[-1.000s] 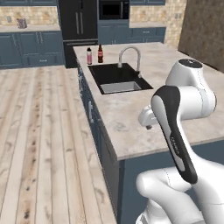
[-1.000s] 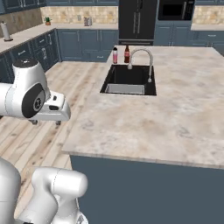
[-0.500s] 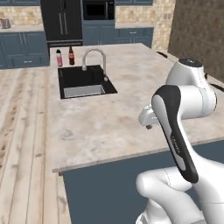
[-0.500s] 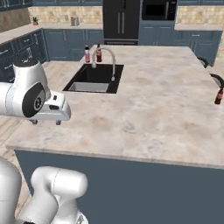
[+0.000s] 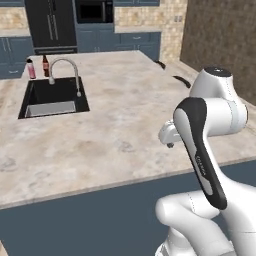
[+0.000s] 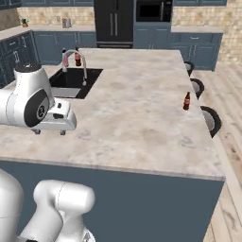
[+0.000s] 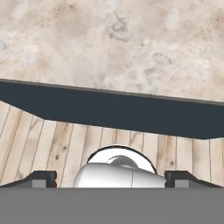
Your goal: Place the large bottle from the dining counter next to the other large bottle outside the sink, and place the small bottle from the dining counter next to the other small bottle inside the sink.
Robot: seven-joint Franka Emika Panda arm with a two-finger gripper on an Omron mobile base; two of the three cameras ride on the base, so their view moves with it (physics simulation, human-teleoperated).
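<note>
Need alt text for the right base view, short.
A marble-topped kitchen island with a small dark bottle upright near its right edge. A sink with faucet and two bottles behind it sits far left; the white arm's hand hangs open, empty.

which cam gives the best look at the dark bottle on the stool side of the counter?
Right base view: the dark bottle stands upright and unobstructed near the counter edge by the stools. I can't pick it out in the left base view or the hand view.
</note>
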